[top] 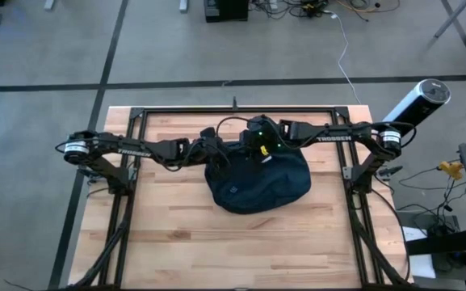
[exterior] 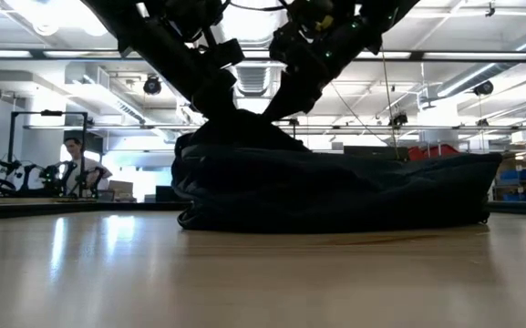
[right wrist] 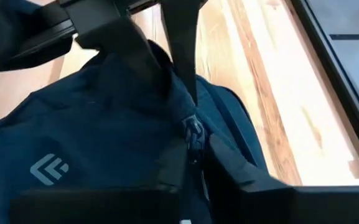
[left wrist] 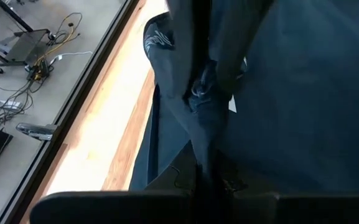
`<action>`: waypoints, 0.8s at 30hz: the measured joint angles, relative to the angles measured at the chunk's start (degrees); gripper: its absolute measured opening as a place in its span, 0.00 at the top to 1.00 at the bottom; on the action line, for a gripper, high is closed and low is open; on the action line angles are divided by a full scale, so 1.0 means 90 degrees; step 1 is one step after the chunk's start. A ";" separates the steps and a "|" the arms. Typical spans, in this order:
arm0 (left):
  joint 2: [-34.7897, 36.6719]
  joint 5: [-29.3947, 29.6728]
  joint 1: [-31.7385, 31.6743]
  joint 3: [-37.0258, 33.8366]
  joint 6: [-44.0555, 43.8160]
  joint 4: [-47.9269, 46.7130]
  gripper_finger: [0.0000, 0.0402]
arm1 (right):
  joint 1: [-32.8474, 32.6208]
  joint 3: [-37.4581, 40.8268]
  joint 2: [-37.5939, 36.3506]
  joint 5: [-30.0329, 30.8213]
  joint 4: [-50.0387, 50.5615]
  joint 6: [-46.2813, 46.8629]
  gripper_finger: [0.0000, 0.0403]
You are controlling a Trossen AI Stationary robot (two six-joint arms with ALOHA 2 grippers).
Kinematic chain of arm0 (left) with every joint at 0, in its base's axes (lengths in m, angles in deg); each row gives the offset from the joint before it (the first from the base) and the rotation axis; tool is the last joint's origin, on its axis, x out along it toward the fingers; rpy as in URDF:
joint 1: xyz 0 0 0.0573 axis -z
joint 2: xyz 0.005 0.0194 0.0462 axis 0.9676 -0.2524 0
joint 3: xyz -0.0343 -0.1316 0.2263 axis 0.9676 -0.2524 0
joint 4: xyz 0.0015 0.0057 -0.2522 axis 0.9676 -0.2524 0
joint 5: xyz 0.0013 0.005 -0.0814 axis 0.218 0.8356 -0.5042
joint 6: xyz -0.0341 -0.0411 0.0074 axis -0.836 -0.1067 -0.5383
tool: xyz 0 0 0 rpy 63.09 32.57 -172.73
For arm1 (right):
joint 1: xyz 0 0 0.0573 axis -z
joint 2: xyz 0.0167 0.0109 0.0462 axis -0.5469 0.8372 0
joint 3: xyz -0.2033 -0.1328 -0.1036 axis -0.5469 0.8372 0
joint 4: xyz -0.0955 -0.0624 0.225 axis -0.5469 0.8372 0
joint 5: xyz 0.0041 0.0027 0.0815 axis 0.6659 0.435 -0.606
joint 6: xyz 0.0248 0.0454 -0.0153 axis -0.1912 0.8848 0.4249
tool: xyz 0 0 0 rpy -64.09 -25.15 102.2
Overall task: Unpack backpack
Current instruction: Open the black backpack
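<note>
- High view: the backpack (top: pixel 258 184) is seen lying in the middle of the table (top: pixel 176 242), toward its far edge, with both arms reaching in over its upper end.
- The left gripper (top: pixel 214 151) is set at the bag's far left corner with its jaws together, clamped on a fold of the navy fabric, as judged from the left wrist view.
- The right gripper (top: pixel 258 144) is placed just beside it at the bag's top, its jaws closed down on fabric near a zip pull (right wrist: pixel 193 129).
- Nothing is seen unpacked: no contents lie on the wood, so the task is judged to be at its start, with the opening and the emptying left.
- Whether the zip is open cannot be told; the bag's interior is hidden, and the fingertips are buried in dark cloth.
</note>
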 joint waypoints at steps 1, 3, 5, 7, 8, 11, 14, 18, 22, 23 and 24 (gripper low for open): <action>0.0000 0.0002 0.0002 0.0000 -0.0021 -0.0002 1.00 | 0.0000 0.0000 0.0000 0.0010 0.0015 0.0019 0.97; 0.0000 0.0000 0.0002 0.0000 -0.0058 -0.0004 1.00 | -0.0002 0.0000 -0.0021 0.0014 0.0082 0.0128 0.97; 0.0005 0.0000 0.0003 0.0000 -0.0094 0.0004 1.00 | -0.0002 0.0000 -0.0098 0.0017 0.0164 0.0160 0.99; 0.0008 0.0000 0.0008 0.0002 -0.0115 0.0023 1.00 | -0.0002 0.0000 -0.0182 0.0019 0.0262 0.0153 0.99; 0.0010 0.0000 0.0016 0.0002 -0.0128 0.0030 1.00 | -0.0002 0.0000 -0.0198 0.0042 0.0336 0.0153 0.99; 0.0010 0.0000 0.0036 0.0002 -0.0181 0.0046 1.00 | 0.0000 0.0000 -0.0238 0.0311 0.0656 0.0075 1.00; 0.0010 0.0006 0.0057 0.0007 -0.0195 0.0030 1.00 | 0.0008 0.0004 -0.0281 0.0597 0.0980 0.0040 1.00; 0.0012 0.0021 0.0073 0.0000 -0.0215 -0.0063 1.00 | 0.0028 0.0019 -0.0351 0.1021 0.1403 0.0016 1.00; 0.0012 0.0024 0.0080 0.0000 -0.0215 -0.0053 1.00 | 0.0039 0.0010 -0.0567 0.1239 0.1561 0.0003 1.00; 0.0012 0.0024 0.0088 0.0000 -0.0215 -0.0047 1.00 | 0.0051 0.0007 -0.0590 0.1168 0.1528 0.0000 1.00; 0.0012 0.0024 0.0110 0.0000 -0.0215 -0.0024 1.00 | 0.0061 0.0007 -0.0607 0.1008 0.1495 -0.0011 1.00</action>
